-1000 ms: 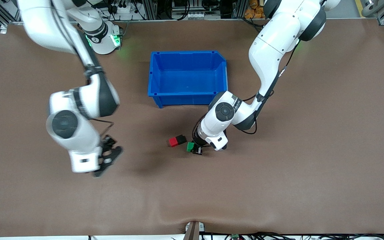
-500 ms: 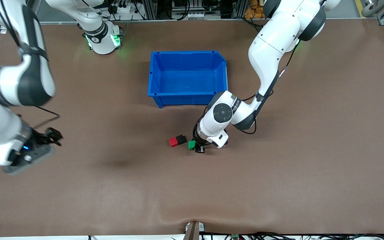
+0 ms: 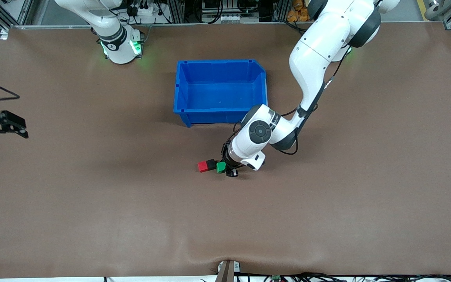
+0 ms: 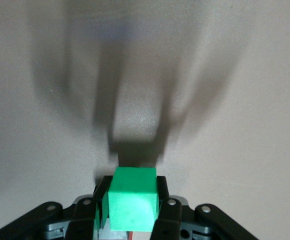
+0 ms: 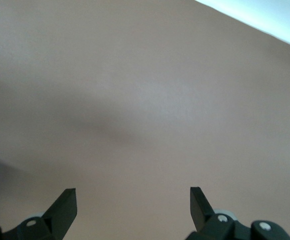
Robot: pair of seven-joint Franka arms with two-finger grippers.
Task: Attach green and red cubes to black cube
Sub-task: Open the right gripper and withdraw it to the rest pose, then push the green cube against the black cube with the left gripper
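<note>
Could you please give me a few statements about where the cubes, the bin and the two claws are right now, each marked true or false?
1. The left claw is shut on the small bright green plastic cube. True.
2. The small bright red plastic cube lies inside the blue plastic bin. False: it sits on the brown table, touching the small matte black cube.
3. The right claw is open and holds nothing. True.
4. The blue plastic bin holds the black cube. False: nothing shows in it; the black cube is on the table, nearer the front camera than the bin.
5. The right claw hangs over the cubes. False: it is at the right arm's end of the table.
</note>
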